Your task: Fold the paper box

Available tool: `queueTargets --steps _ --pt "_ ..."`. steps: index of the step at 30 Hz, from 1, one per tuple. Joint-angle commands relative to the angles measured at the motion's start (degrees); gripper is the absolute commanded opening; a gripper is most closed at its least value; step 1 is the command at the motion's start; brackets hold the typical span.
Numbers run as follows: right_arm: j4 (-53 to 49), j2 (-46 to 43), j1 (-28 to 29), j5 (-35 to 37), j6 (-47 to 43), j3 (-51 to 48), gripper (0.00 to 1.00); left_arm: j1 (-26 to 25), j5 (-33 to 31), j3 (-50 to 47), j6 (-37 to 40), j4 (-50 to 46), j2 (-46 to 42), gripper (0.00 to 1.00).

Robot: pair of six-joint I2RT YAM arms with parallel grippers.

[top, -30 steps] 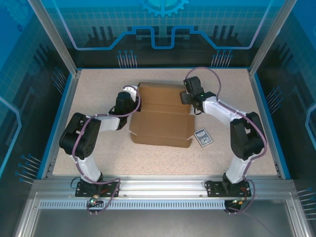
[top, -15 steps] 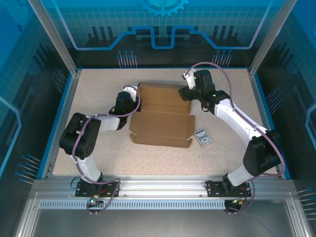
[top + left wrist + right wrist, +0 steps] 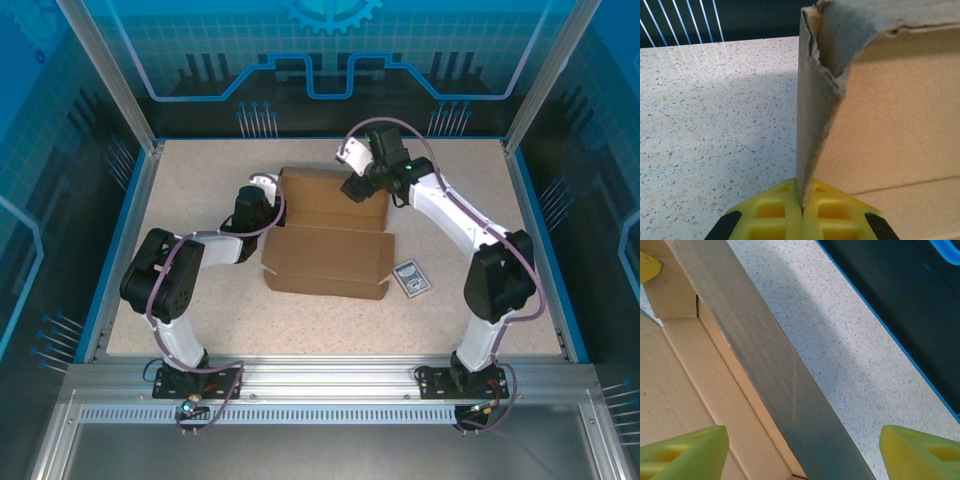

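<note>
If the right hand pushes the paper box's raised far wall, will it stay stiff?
Probably hinges at its crease: the wall of the paper box looks like one thin sheet. It seems light, so may slide on the table, though the left hand pinching a side flap should anchor it.

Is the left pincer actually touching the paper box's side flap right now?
Touching. The left wrist view shows the left pincer shut on the paper box: both yellow fingers press against the bottom edge of an upright flap, with no gap.
</note>
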Motion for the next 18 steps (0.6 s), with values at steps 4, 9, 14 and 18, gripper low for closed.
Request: queueTargets --steps 4,9,14,18 --pt "-6.59 7.25 1.68 0.5 -4.13 9.19 0.77 0.06 1.08 1.17 -1.45 -1.15 -2.14 0.0" --pt "-8.57 11.1 2.05 -0.36 -3.91 13.21 0.74 0.05 1.54 1.61 -1.91 -1.79 -1.79 0.0" --pt "-8.58 12.09 2.22 -1.21 -2.77 13.32 0.7 0.05 1.91 1.94 -2.15 -2.48 -2.37 0.11" --pt "-8.75 12.97 2.19 -1.24 -1.8 13.83 0.65 0.05 2.24 1.55 -2.61 -3.29 -3.81 0.28"
